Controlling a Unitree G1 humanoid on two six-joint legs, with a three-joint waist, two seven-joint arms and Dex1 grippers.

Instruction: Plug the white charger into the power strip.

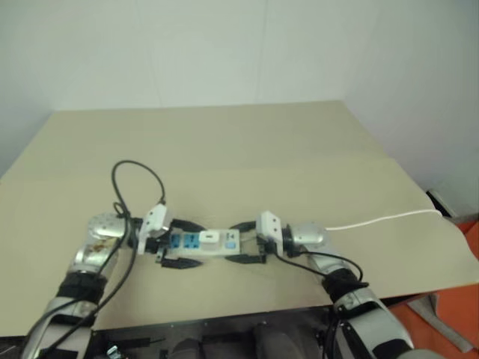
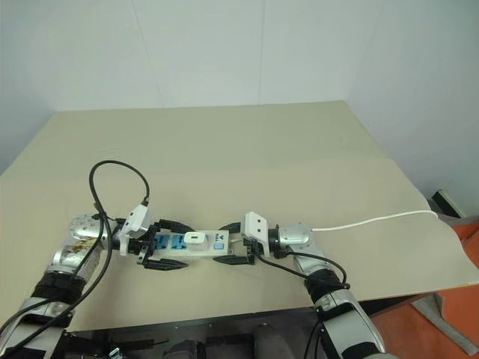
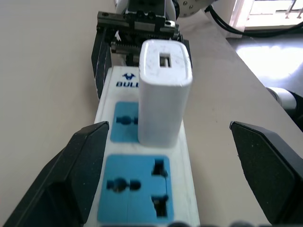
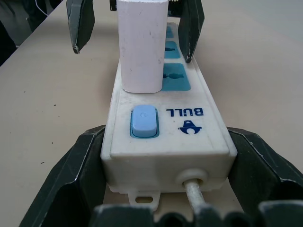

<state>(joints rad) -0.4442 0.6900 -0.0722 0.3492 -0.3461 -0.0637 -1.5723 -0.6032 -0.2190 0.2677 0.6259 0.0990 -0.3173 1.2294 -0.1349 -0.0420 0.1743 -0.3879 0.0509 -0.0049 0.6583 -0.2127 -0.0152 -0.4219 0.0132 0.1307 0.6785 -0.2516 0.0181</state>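
The power strip [image 1: 188, 243] lies on the tan table near its front edge, blue sockets facing up. The white charger [image 1: 209, 238] stands upright in the socket closest to the blue end switch [image 4: 143, 120]. My left gripper [image 1: 183, 243] is open. Its fingers [image 3: 80, 170] straddle the strip's far-from-switch end; one finger is close to the strip's side and the other stands well away. Neither touches the charger [image 3: 163, 94]. My right gripper [image 1: 238, 241] is opening at the switch end, and its two fingers [image 4: 78, 175] are close by the strip's [image 4: 189, 137] sides where the cord comes out.
The strip's thin white cord [image 1: 382, 218] runs right across the table to its right edge. A black cable [image 1: 135, 168] loops above my left wrist. The table [image 1: 224, 142] stretches back to a white wall. Orange floor [image 1: 456, 329] lies beyond the right corner.
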